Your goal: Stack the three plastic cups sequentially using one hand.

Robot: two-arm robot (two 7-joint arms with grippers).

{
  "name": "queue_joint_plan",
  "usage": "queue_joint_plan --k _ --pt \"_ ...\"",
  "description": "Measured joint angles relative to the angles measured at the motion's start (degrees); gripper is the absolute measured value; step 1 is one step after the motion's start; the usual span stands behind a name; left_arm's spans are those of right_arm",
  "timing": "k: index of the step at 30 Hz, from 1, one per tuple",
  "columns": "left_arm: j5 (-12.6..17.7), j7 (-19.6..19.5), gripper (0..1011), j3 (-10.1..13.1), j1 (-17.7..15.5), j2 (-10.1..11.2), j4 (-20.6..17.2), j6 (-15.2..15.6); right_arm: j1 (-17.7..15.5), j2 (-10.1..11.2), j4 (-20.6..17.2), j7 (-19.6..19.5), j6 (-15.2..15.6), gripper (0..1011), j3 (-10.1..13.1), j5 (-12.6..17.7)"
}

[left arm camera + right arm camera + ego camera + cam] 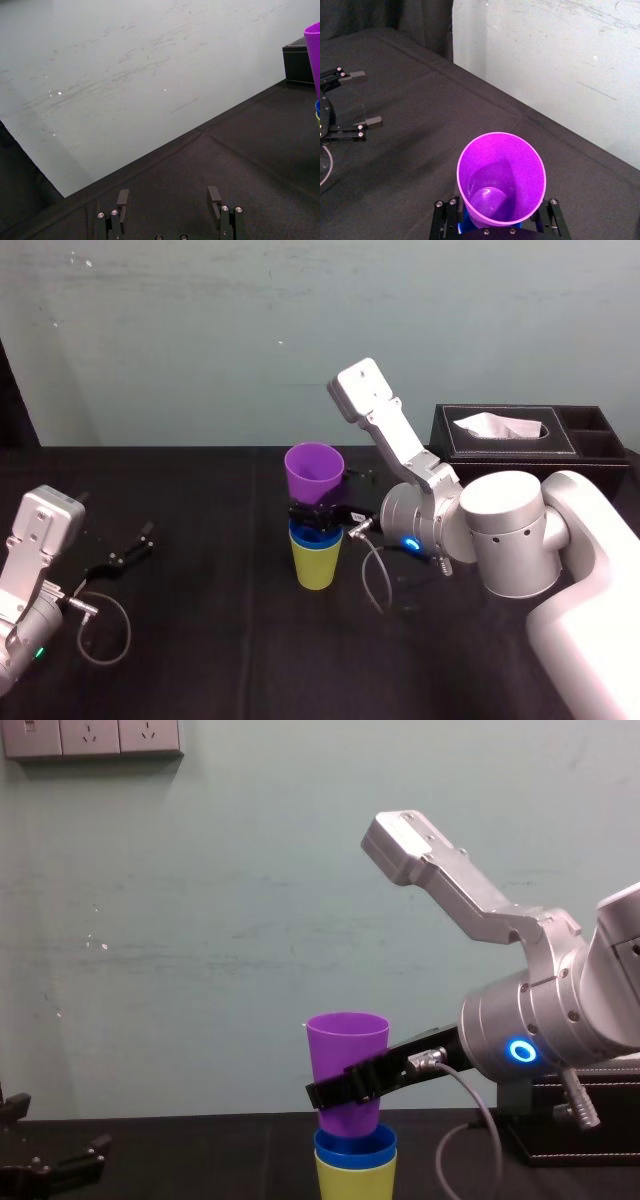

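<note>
Pinching the purple cup [314,472] across its lower half, the right gripper [318,514] has one black finger on each side of the wall, closed to the cup's width and just above the rim of the blue cup [313,537]. The purple cup's base is held just over the blue cup, which is nested in the yellow-green cup [318,565]. The purple cup stands clear above them, so I judge it not yet seated.

These tumblers look light, thin-walled and smooth. They are likely slippery, and likely to flex under a hard squeeze. Because of the taper, a grip low on the wall could creep upward. A moderate pinch across the middle of the wall seems safest, and the low hold here leaves little room before the fingers meet the blue rim.

The stack stands on the black table [220,640], to the robot's left of the tissue box [505,432] and nearer the robot. Farther left of the box, beyond the stack, the left gripper [125,552] is held above the table with its fingers spread and nothing between them.
</note>
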Motion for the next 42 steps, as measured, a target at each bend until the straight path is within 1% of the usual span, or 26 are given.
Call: queue_joint_plan --k 21,30,39,40,42 --pt "0.0 0.0 1000 0.0 0.0 0.0 0.0 0.0 0.44 -0.28 3.02 -0.89 -1.6 704 -0.87 0.56" --pt "0.0 0.0 1000 0.0 0.0 0.0 0.0 0.0 0.54 -0.33 3.77 -1.1 -1.94 704 -1.01 0.67" --pt "0.0 0.0 1000 0.0 0.0 0.0 0.0 0.0 0.54 -0.31 3.7 -1.07 -1.94 704 -0.99 0.67" --pt "0.0 0.0 1000 0.0 0.0 0.0 0.0 0.0 0.54 -0.3 3.68 -1.07 -1.94 705 -0.99 0.67" --pt "0.0 0.0 1000 0.0 0.0 0.0 0.0 0.0 0.54 -0.29 3.64 -1.05 -1.94 744 -0.97 0.66"
